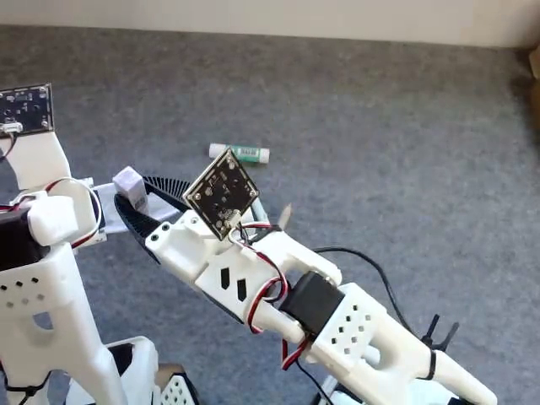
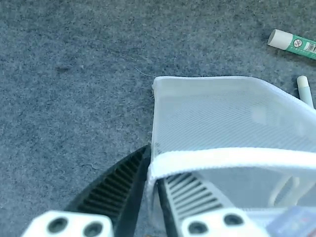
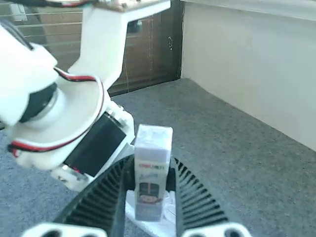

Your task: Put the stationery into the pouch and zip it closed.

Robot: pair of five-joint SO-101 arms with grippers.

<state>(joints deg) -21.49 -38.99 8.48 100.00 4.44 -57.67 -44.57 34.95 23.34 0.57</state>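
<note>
The task looks to be at an early stage, with most of it left to do. The left end effector [image 2: 154, 170] is clamped on the corner of the pouch [image 2: 222, 113], its ribbed black jaws nipped together on the white band along the mouth. This holds the pouch up off the table [image 2: 74, 74], near the left side.

The right end effector [image 3: 148, 170] has its jaws closed to the width of a small block [image 3: 152, 148], which stands upright between them, just beside the left arm and close to the pouch. Whether the block is over the mouth yet I cannot tell. A bluish shape shows through the pouch wall, too dim to name.

The glue stick [image 2: 292, 42] lies on the table beyond the pouch, toward the far edge, and a slim white-capped stick [image 2: 304, 89] lies near it, just beside the pouch. By my reading both need packing, and the zip is not yet closed.

The pouch is fine white mesh, thin, limp and half see-through, with a thicker woven band at the rim. The block is a squared bar in glossy printed wrap, the glue stick a smooth hard cylinder with a green label, and the table is covered in grey, felt-like cloth
</note>
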